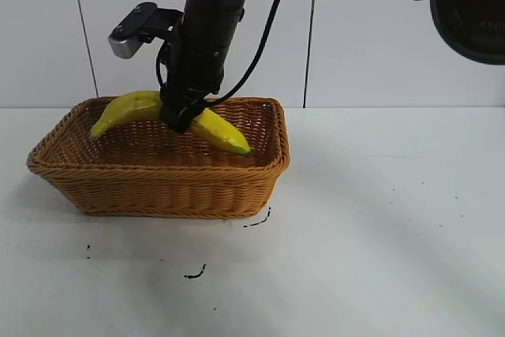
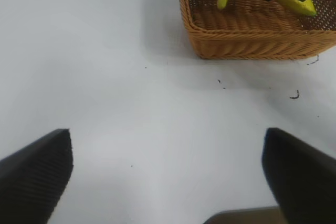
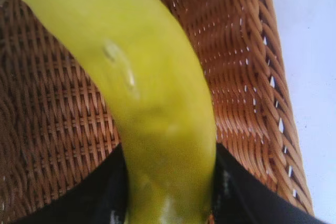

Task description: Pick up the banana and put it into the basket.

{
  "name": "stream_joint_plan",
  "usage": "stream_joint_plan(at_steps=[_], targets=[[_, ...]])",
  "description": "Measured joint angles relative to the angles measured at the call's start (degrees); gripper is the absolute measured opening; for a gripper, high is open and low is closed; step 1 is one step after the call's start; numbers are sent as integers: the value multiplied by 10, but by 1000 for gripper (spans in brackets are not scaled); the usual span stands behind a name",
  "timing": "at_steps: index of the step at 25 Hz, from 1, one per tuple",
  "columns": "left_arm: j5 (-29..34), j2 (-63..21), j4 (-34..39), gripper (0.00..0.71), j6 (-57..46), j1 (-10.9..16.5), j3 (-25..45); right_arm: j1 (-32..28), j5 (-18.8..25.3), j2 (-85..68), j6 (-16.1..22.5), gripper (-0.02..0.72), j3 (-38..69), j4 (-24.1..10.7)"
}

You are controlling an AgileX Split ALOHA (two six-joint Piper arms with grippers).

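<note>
The tan woven basket stands on the white table at the left. My right gripper reaches down from above and is shut on the yellow banana, gripping it near its middle. The banana hangs inside the basket's opening, about level with the rim, one end at the left rim, the other pointing down right. In the right wrist view the banana fills the space between my two black fingers, with the basket's weave behind it. My left gripper is open and empty over bare table, away from the basket.
Small dark marks lie on the white table in front of the basket. A white panelled wall stands behind.
</note>
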Motion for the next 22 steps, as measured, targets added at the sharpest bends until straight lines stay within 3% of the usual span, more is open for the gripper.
stream_joint_plan(at_steps=[5, 10, 12, 16, 18, 20, 22], targets=[[0, 0, 0, 695, 0, 0, 0, 0, -11, 0, 7, 594, 0, 13], [0, 0, 0, 695, 0, 0, 0, 0, -11, -11, 62, 647, 0, 14], [0, 0, 0, 695, 0, 0, 0, 0, -5, -29, 118, 648, 0, 4], [0, 0, 0, 695, 0, 0, 0, -8, 25, -68, 294, 648, -3, -60], [0, 0, 0, 695, 0, 0, 0, -26, 39, -76, 364, 648, -4, -81], [0, 0, 0, 695, 0, 0, 0, -53, 49, -77, 396, 648, -5, -88], [0, 0, 0, 695, 0, 0, 0, -84, 61, -76, 403, 648, -5, -90]])
